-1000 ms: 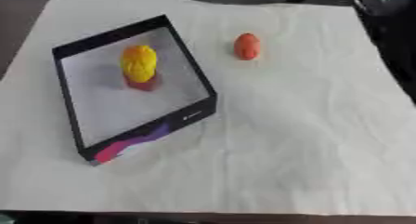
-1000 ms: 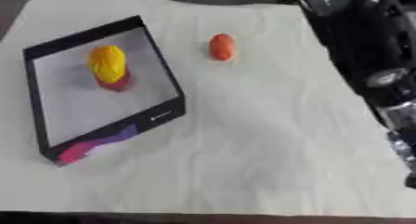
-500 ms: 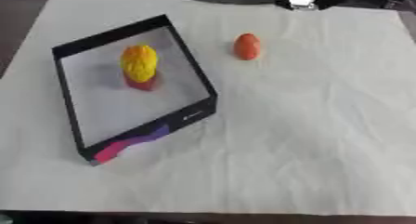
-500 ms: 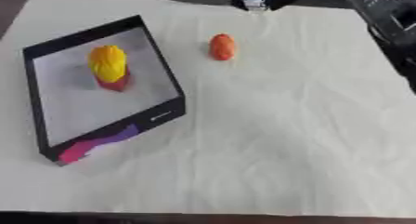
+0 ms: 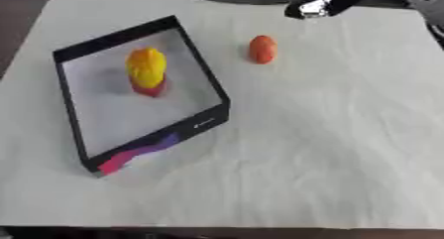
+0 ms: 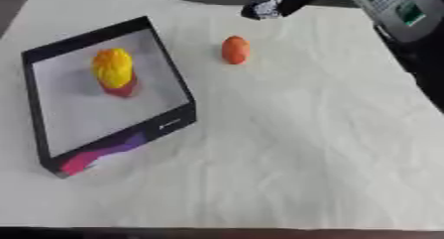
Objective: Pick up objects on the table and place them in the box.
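Note:
A small orange egg-shaped object [image 5: 263,49] lies on the white cloth, to the right of the box. The box [image 5: 210,87] is a shallow black-walled tray with a white floor and a purple and red pattern on its near wall. Inside it, a yellow object [image 5: 146,66] sits on top of a red one [image 5: 151,89]. My right hand [image 5: 315,3] comes in at the top edge, dark with a silver part, above and to the right of the orange object and apart from it. Blur hides how it is posed. My left hand shows in no view.
The white cloth [image 5: 329,149] covers the table, and its near and right parts carry nothing. A grey part of my right arm with a green screen and keys [image 6: 397,11] shows at the top right corner, beyond the cloth's edge.
My right arm moved up at the right edge of the right eye view. The hand then appeared at the top edge and has come slightly lower, towards the orange object. Box and objects have not moved.

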`<state>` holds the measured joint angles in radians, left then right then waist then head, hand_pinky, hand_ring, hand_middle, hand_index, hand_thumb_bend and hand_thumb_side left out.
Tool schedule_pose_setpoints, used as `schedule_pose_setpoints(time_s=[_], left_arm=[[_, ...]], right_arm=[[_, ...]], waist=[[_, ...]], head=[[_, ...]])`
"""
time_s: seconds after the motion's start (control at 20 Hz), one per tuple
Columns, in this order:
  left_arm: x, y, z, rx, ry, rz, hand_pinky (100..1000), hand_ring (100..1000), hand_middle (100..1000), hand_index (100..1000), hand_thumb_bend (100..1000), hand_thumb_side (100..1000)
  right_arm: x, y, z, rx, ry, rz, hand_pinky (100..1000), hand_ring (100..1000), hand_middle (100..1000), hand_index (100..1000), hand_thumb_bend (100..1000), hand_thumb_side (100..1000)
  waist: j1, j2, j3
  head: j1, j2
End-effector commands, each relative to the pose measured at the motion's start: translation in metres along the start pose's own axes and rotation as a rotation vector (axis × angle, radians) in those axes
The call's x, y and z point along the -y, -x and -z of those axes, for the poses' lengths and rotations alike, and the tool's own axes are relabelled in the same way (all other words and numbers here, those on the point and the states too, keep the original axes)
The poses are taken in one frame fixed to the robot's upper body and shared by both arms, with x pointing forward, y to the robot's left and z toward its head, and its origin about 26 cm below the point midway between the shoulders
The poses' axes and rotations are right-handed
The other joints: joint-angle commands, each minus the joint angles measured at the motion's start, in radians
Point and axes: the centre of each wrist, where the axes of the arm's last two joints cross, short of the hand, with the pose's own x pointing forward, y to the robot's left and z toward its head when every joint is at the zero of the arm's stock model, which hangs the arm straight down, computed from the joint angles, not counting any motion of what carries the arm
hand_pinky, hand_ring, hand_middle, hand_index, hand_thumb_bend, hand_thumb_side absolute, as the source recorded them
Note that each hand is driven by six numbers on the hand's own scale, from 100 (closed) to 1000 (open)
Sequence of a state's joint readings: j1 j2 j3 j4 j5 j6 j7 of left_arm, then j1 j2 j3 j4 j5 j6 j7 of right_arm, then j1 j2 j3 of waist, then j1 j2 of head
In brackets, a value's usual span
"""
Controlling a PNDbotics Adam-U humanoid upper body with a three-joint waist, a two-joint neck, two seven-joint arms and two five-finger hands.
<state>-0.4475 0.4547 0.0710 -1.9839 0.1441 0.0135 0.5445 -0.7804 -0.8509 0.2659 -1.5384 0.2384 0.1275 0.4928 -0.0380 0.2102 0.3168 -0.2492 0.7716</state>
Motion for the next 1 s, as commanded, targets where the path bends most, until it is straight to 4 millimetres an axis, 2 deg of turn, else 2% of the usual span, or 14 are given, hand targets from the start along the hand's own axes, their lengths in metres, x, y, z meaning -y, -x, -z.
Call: schedule_pose_setpoints(time_s=[0.05,0.5,1.0], left_arm=[[0.0,-0.008,0.005,0.025,-0.001,-0.009,710,643,764,816,455,478],[0.001,-0.007,0.004,0.018,-0.006,-0.011,708,639,763,814,461,479],[0.001,-0.008,0.004,0.015,-0.013,-0.011,707,637,761,813,470,476]], right_arm=[[0.003,0.008,0.007,-0.023,0.004,-0.015,888,839,801,876,478,324],[-0.002,0.025,0.013,-0.052,-0.016,-0.021,890,840,801,880,483,338],[-0.016,0.031,0.017,-0.036,-0.118,0.039,890,837,794,884,489,380]], waist=[[0.004,0.003,0.004],[-0.001,0.012,0.007],[-0.004,0.019,0.013]], head=[[-0.002,-0.002],[0.001,-0.002],[0.001,-0.002]])
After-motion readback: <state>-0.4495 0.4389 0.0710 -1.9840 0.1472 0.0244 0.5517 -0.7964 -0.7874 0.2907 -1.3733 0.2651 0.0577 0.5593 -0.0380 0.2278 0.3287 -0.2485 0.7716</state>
